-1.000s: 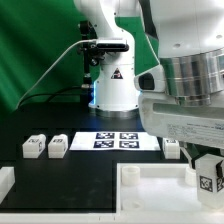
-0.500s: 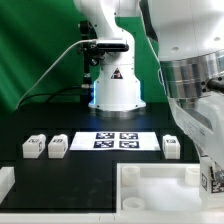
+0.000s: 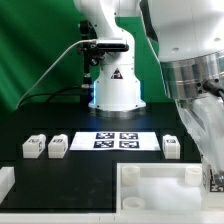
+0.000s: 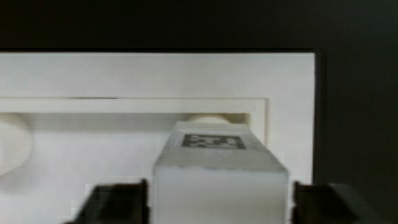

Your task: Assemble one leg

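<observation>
My gripper (image 4: 221, 205) is shut on a leg (image 4: 217, 165), a white block with a black-and-white tag on its end face. The dark fingers (image 4: 116, 203) sit on its two sides. It stands in a corner of the large white panel (image 4: 107, 80), near a raised inner edge and the panel's side. In the exterior view the gripper (image 3: 210, 172) is low at the right edge, over the panel (image 3: 160, 190), and the held leg is mostly cut off. Three more legs stand on the black table: two (image 3: 34, 147) (image 3: 58, 146) at the exterior view's left, one (image 3: 171, 146) at its right.
The marker board (image 3: 117, 140) lies at the middle of the table in front of the robot base (image 3: 112, 90). A white part (image 3: 5, 182) shows at the lower left edge. A green backdrop stands behind.
The gripper with the leg has turned, almost without moving from its place. The other legs have not moved.
</observation>
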You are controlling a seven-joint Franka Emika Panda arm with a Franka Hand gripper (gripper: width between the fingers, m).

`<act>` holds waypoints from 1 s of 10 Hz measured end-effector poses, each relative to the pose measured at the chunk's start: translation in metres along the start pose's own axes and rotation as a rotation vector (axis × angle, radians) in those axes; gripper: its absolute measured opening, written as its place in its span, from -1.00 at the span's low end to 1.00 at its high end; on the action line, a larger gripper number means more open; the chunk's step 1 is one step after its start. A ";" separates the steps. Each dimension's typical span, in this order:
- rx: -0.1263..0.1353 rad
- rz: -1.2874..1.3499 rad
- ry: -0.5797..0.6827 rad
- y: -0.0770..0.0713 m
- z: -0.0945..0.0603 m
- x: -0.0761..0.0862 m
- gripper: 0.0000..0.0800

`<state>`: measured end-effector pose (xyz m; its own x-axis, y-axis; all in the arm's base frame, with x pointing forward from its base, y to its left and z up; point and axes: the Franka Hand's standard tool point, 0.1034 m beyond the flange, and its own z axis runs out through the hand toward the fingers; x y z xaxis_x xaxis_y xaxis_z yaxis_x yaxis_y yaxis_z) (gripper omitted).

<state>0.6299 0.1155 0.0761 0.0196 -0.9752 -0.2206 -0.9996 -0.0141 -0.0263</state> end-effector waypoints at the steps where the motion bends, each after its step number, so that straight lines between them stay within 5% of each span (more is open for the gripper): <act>1: -0.013 -0.079 -0.003 0.003 0.001 -0.001 0.45; 7: -0.039 -0.846 0.019 0.002 0.002 -0.001 0.62; 8: -0.078 -1.030 0.042 0.001 -0.001 -0.002 0.62; 10: -0.083 -1.250 0.061 -0.003 -0.003 -0.010 0.62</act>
<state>0.6328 0.1244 0.0812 0.9551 -0.2929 -0.0433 -0.2961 -0.9472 -0.1228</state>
